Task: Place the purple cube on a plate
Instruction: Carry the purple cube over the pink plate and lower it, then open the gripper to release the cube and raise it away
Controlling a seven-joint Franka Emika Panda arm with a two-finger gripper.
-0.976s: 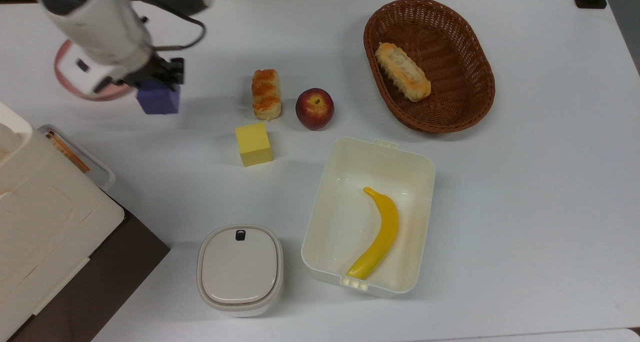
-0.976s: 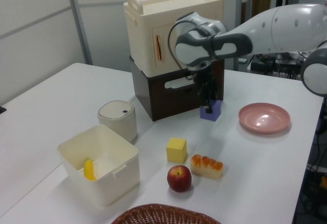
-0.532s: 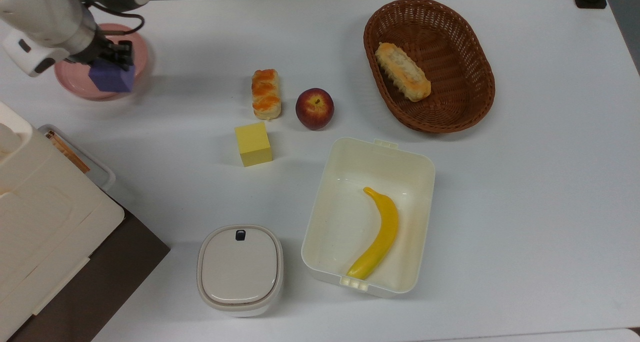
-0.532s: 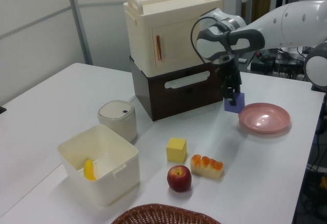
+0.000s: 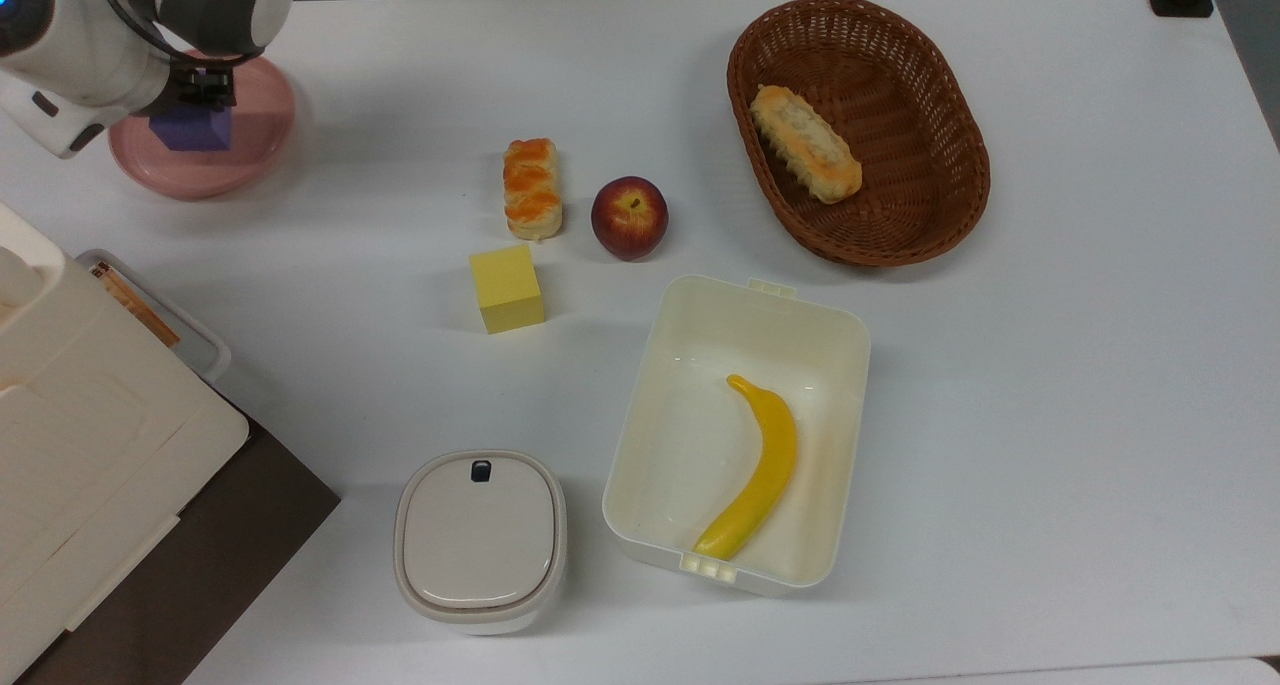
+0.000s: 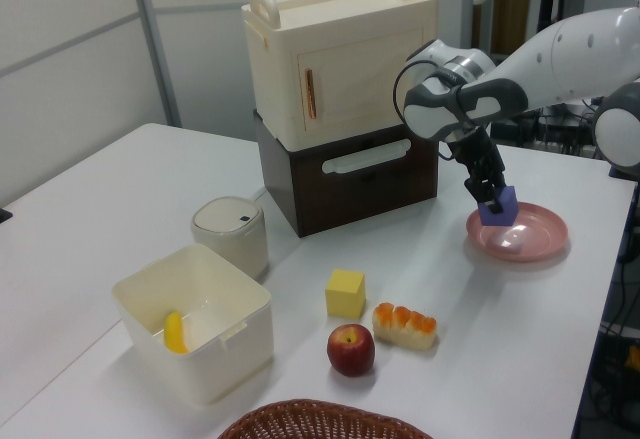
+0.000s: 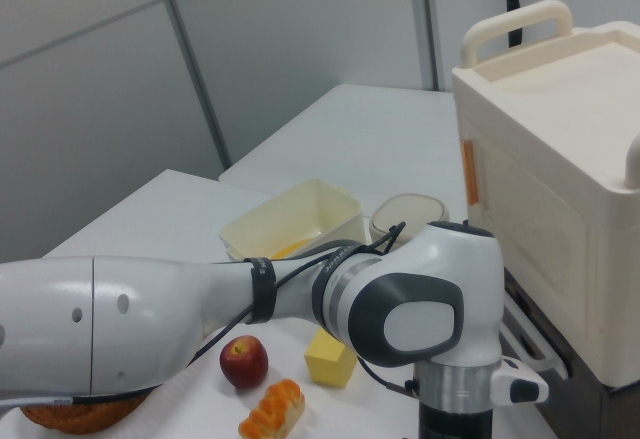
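Left view showed the gripper (image 6: 492, 196) with the purple cube (image 6: 498, 206) just above the plate (image 6: 540, 244), over its near side; dropped from there, the cube might have tumbled against the raised rim and rolled off onto the table (image 6: 120, 189).

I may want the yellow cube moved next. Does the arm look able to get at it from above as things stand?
Probably yes, once it lets go. The matte yellow cube stands apart from the glazed bread roll and the red apple, nothing above it. But the end effector is still opening around the blue-violet cube over the pale pink plate.
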